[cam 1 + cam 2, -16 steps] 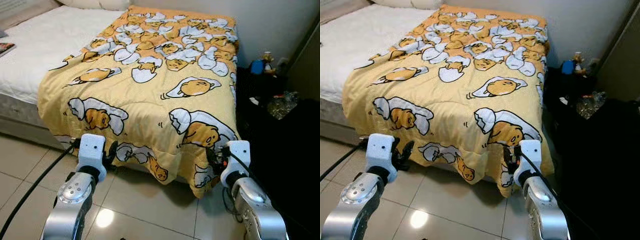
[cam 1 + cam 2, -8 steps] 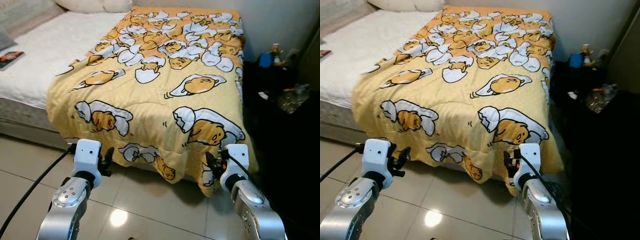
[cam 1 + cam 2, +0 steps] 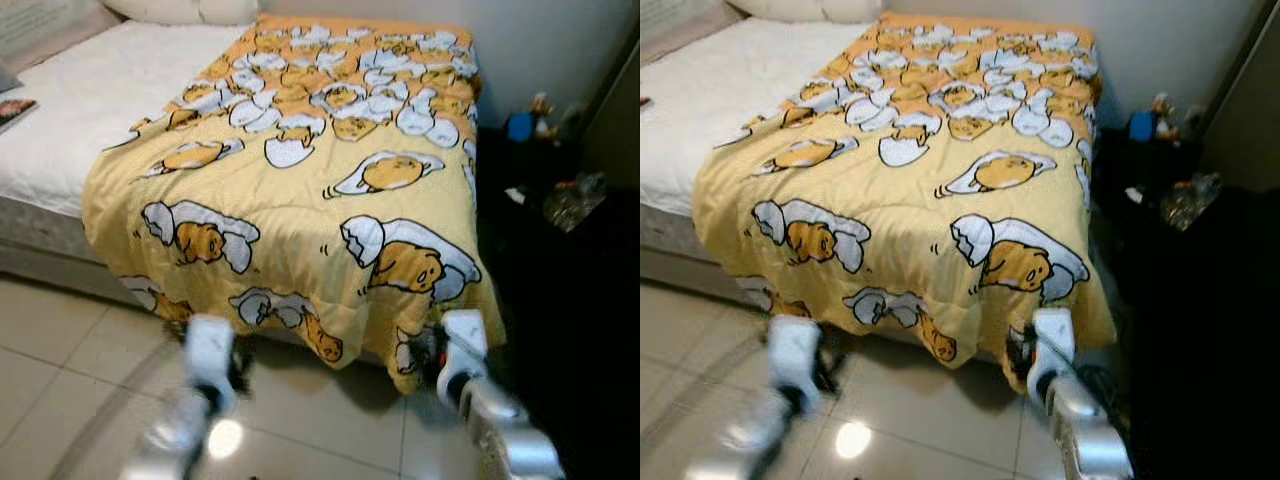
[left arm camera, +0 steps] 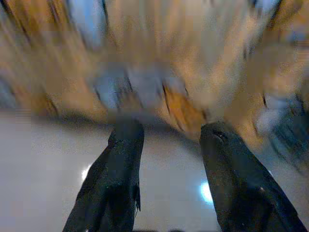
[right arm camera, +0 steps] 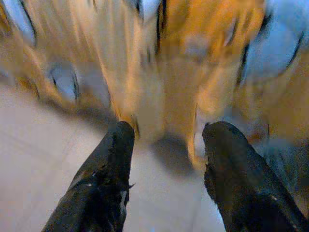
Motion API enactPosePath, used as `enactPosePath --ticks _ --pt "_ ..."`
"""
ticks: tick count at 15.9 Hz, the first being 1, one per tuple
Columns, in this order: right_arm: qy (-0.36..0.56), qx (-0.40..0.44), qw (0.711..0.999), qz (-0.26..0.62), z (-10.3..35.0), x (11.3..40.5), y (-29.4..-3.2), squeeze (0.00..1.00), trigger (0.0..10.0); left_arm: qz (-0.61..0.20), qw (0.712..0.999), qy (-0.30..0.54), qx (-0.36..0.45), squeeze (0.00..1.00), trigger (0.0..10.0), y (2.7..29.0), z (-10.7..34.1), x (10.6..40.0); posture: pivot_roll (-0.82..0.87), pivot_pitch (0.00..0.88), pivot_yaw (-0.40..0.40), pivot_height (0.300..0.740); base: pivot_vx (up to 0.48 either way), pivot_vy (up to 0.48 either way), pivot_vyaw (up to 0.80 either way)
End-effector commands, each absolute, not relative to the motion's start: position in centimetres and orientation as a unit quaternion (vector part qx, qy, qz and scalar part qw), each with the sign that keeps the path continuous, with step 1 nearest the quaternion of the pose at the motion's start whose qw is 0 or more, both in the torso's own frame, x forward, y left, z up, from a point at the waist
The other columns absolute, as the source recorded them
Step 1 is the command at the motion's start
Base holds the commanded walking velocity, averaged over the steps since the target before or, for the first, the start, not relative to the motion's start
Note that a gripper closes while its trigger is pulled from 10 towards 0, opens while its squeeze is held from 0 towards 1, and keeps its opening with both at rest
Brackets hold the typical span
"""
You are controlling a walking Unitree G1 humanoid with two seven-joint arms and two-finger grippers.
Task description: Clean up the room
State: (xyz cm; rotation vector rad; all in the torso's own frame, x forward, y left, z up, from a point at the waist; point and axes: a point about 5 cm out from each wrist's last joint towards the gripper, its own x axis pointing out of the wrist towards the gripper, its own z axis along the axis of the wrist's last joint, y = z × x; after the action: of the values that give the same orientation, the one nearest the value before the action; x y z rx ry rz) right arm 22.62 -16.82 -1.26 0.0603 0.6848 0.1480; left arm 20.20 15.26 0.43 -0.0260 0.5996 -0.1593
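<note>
Left gripper (image 4: 166,137) fingers spread wide, nothing between, blurred, over floor (image 3: 60,340) just short of quilt (image 3: 300,190) hem. Right gripper (image 5: 166,140) also wide apart and bare, at quilt's hanging corner near dark furniture (image 3: 560,260). Quilt hem droops past bed (image 3: 90,80) foot; tiled floor open below and toward bed's left. Quilt covers bed's right half, long axis running foot to pillow (image 3: 170,10); white sheet bare beside it
</note>
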Motion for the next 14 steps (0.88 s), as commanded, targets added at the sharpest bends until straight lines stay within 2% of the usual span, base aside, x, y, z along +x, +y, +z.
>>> enactPosePath --ticks 1,2,4,5,7,10,14 --pt "0.377 0.032 0.923 0.065 -3.2 21.5 -17.0 0.00 10.0 -0.066 0.939 0.337 -0.020 0.00 10.0 15.4 -1.3 19.2 -0.02 0.000 0.037 0.740 0.000 0.000 0.00" --pt "0.439 0.046 0.896 0.041 -5.8 20.1 -16.6 0.00 10.0 -0.095 0.907 0.411 -0.003 0.00 10.0 15.3 -4.4 17.8 0.01 0.000 0.009 0.740 0.000 0.000 0.00" --pt "0.486 0.042 0.872 0.043 -7.4 18.4 -16.0 0.00 10.0 -0.094 0.886 0.453 0.022 0.00 10.0 16.3 -6.2 16.8 0.04 0.000 -0.008 0.740 0.000 0.000 0.00" --pt "0.532 0.032 0.844 0.061 -8.7 16.3 -15.5 0.00 10.0 -0.088 0.866 0.492 0.024 0.00 10.0 17.2 -7.5 15.3 0.02 0.000 0.016 0.740 0.000 0.000 0.00" --pt "0.588 0.040 0.805 0.062 -10.3 13.4 -16.0 0.00 10.0 -0.075 0.836 0.544 -0.008 0.00 10.0 17.7 -9.0 12.5 0.02 0.000 0.044 0.740 0.000 0.000 0.00" --pt "0.611 0.042 0.788 0.062 -10.8 11.7 -16.4 0.00 10.0 -0.096 0.828 0.552 -0.026 0.00 10.0 17.2 -9.7 11.5 -0.01 0.018 0.051 0.740 0.000 0.000 0.00" --pt "0.619 0.044 0.782 0.061 -11.0 11.3 -16.4 0.00 10.0 -0.104 0.823 0.557 -0.024 0.00 10.0 16.7 -10.3 11.3 -0.01 0.021 0.047 0.740 0.000 0.000 0.00"
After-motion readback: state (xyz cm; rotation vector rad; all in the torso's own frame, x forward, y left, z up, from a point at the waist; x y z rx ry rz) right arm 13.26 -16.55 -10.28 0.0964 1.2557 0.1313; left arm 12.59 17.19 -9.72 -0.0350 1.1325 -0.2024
